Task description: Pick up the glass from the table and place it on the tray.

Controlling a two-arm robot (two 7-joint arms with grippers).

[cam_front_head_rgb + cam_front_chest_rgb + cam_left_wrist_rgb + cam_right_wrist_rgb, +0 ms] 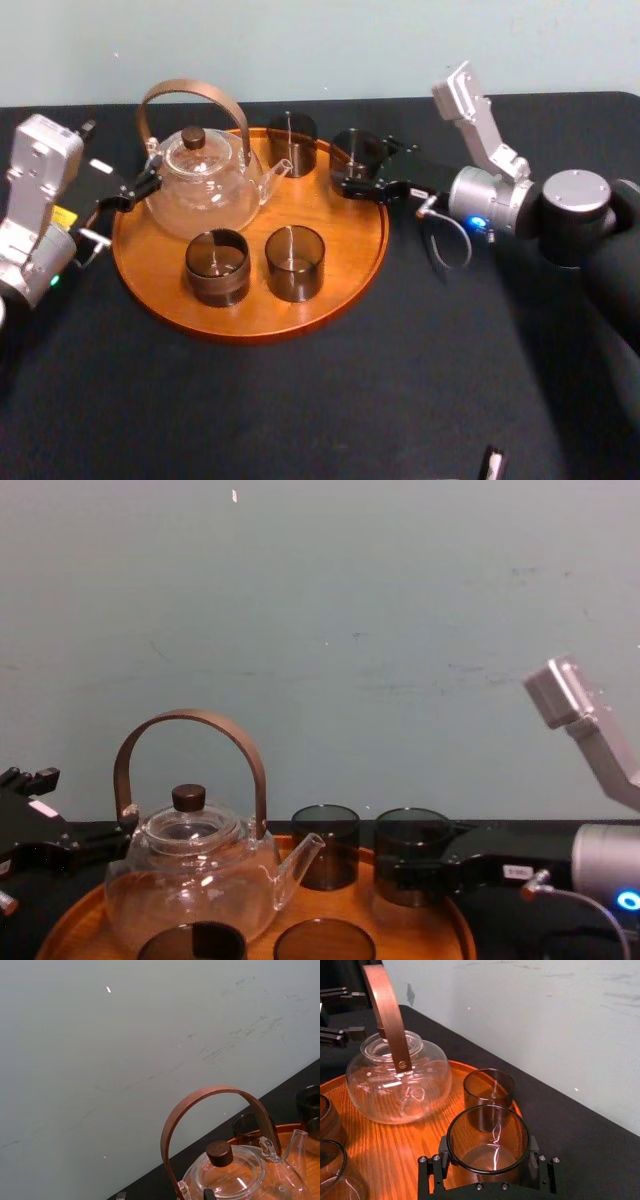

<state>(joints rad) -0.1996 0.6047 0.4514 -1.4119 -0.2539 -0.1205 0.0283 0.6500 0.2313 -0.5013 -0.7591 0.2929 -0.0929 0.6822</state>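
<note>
Glass (487,1132) stands upright, mouth up, clamped in the right gripper (488,1165) at the rim of the tray (330,215).

I log 1 flat matte black table (300,420). Resting directly on it: 1 large round orange-brown wooden tray (325,215) with a low raised rim, left of centre, near the far edge.

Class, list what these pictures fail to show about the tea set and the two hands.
Base of the held glass: right wrist view, the right hand covers it; touching the tray or not is unclear.
Front-left glass, front-right glass: chest view, bottom edge cuts them.
Teapot and left hand beside it: left wrist view, bottom edge cuts both.
</note>
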